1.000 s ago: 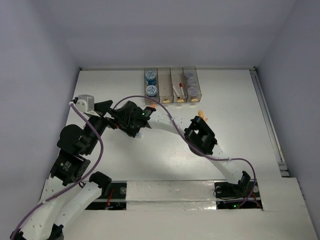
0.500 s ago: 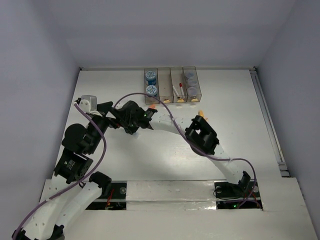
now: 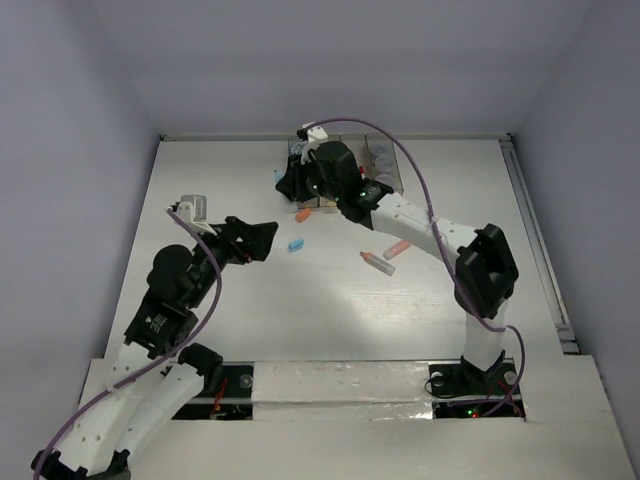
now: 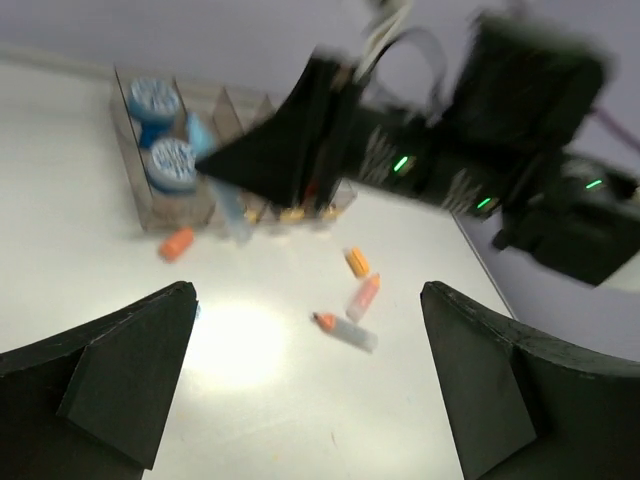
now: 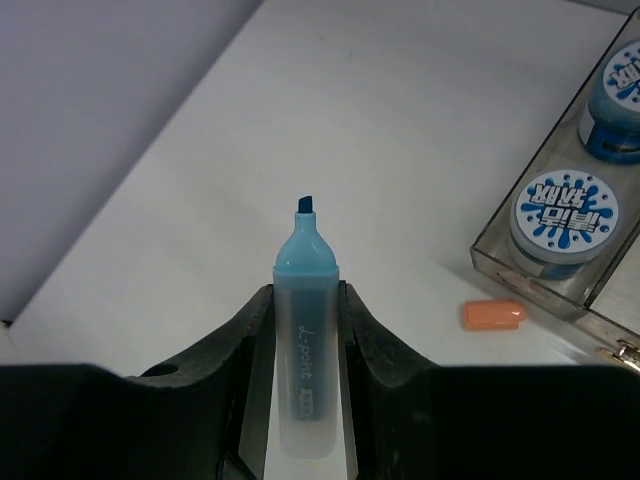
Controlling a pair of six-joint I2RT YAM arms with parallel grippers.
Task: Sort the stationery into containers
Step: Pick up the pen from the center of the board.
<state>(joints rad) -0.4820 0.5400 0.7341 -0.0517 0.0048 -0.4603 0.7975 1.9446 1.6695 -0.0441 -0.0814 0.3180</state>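
PICTURED: The right tool (image 5: 305, 300) pinches a short light-blue translucent highlighter stick (image 5: 305, 262) between its pressed-in fingers above the white desk (image 5: 380, 120). The stick's long axis runs straight along the tool, and its chisel tip points away from the wrist. The row of narrow translucent brownish plastic bins (image 5: 530, 282) lies just beside it, off to the right in the wrist view. The nearest bin holds round blue-topped rolls (image 5: 563, 215). A short orange stick (image 5: 493, 314) lies on the desk just outside that bin's end. The left tool (image 4: 308, 292) hangs spread wide and empty, well back from the bins, with a small blue piece on the desk in between. The right arm is plainly the nearer. The drop looks to call for a sideways carry past the roll bin to a freer one, with the stick turned to lie along the bin's length.
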